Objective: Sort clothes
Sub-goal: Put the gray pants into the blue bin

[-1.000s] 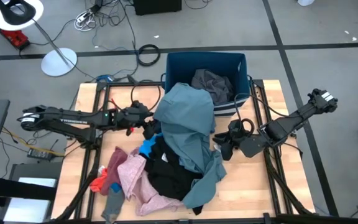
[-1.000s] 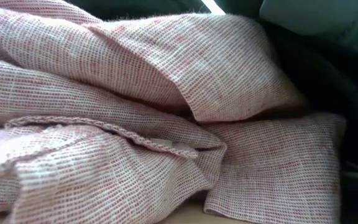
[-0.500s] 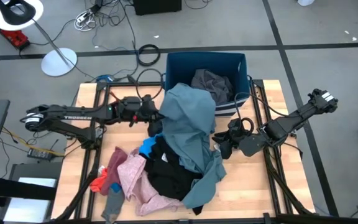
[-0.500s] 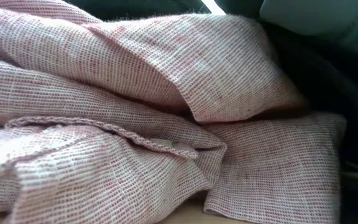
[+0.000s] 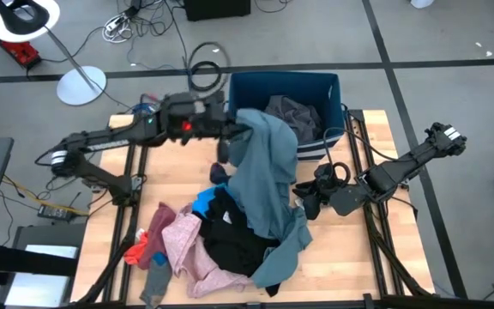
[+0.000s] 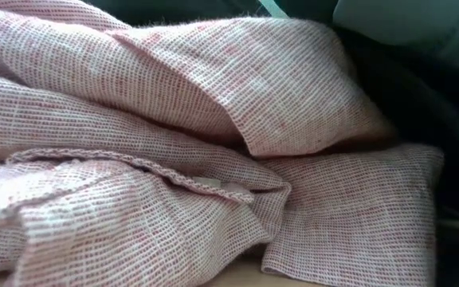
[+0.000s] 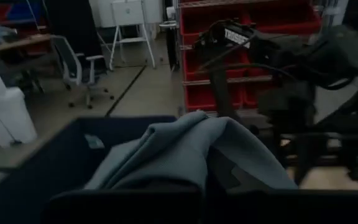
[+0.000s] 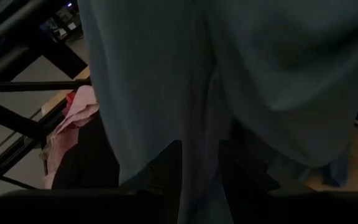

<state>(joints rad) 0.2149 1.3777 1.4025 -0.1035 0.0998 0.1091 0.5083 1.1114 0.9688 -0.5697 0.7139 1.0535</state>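
My left gripper (image 5: 240, 134) is clamped on the top edge of the teal-grey garment (image 5: 264, 184), holding it lifted just in front of the dark blue bin (image 5: 240, 93). The cloth hangs in one long sheet from my grip down onto the pile. My right gripper (image 5: 309, 202) rests lower against the far side of that sheet; its fingers are parted.

I judge the sorting to be barely begun. Only a dark grey garment (image 5: 292, 115) lies in the bin beyond my grip. Below and in front of my grip, on the table (image 5: 350, 257), the black garment (image 5: 230, 233), the pink one (image 5: 189, 249), a bright blue piece (image 5: 202, 202) and a red-orange piece (image 5: 137, 252) lie heaped and overlapping, unsorted.
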